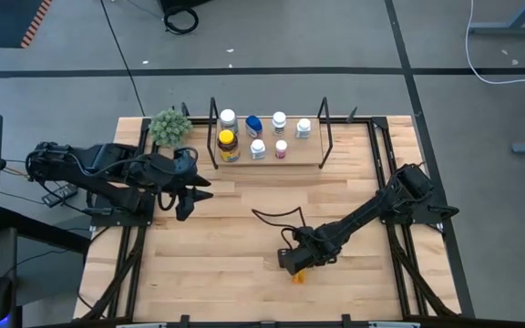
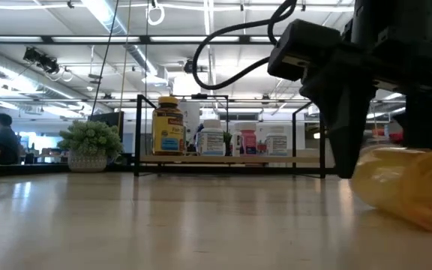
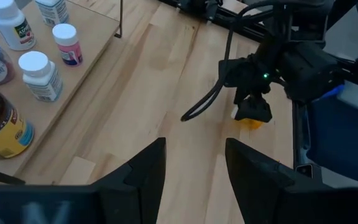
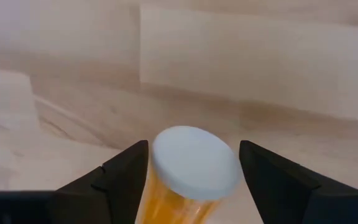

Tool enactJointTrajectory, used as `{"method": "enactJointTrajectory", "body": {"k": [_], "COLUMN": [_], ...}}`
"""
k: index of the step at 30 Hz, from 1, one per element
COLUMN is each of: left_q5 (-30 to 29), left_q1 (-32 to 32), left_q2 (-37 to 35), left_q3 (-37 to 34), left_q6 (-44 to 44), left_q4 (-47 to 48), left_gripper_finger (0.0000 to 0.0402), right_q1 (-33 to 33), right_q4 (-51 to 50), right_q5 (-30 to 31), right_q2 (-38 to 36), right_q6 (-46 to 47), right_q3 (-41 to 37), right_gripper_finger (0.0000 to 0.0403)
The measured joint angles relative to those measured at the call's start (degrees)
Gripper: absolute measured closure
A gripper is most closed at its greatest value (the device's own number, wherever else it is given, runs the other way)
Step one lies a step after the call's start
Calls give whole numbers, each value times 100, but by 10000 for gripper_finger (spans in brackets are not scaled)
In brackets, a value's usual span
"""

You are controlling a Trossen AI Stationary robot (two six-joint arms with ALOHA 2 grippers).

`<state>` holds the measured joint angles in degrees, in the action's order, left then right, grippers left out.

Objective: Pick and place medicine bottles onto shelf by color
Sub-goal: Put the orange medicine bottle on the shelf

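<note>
An orange see-through bottle (image 1: 299,276) with a white cap (image 4: 194,162) lies on its side on the table near the near edge. My right gripper (image 1: 292,263) is open and comes down over it, one finger on each side of its cap end (image 4: 193,149). Several bottles stand on the light-wood shelf (image 1: 308,160) at the far edge: an amber one with a yellow cap (image 1: 229,146), a blue one (image 1: 253,125), a pink one (image 1: 282,149) and white ones (image 1: 279,121). My left gripper (image 1: 194,191) is open and holds nothing, in front of the shelf's left end. My right gripper stands astride the orange bottle's body just behind the white cap (image 4: 166,193), coming from above. The bottle lies on the table (image 2: 407,187). One finger (image 4: 120,177) is right beside the bottle's wall; I cannot tell whether it touches.
A green fuzzy plant ball (image 1: 169,127) sits left of the shelf. A black cable (image 1: 276,216) loops over the table's middle. The shelf's black wire uprights (image 1: 325,128) stand at both ends. Bare wood lies between the shelf and the orange bottle.
</note>
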<state>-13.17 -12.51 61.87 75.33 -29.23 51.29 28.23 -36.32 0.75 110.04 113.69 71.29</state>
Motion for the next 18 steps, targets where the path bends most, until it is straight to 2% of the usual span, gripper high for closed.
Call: {"method": "enactJointTrajectory", "body": {"k": [5,12,18], "left_q5": [-4,-4,-3], "left_q1": [0,0,0], "left_q2": [0,0,0], "left_q3": [0,0,0], "left_q6": [-13,-11,-9], "left_q4": [-1,-2,-2], "left_gripper_finger": [230,230,230], "right_q1": [-4,0,0], "right_q4": [-9,10,8], "right_q5": [-409,-428,-428], "right_q2": [0,0,0], "right_q6": [-271,-295,-358], "right_q3": [0,0,44], "right_gripper_finger": [157,162,186]}}
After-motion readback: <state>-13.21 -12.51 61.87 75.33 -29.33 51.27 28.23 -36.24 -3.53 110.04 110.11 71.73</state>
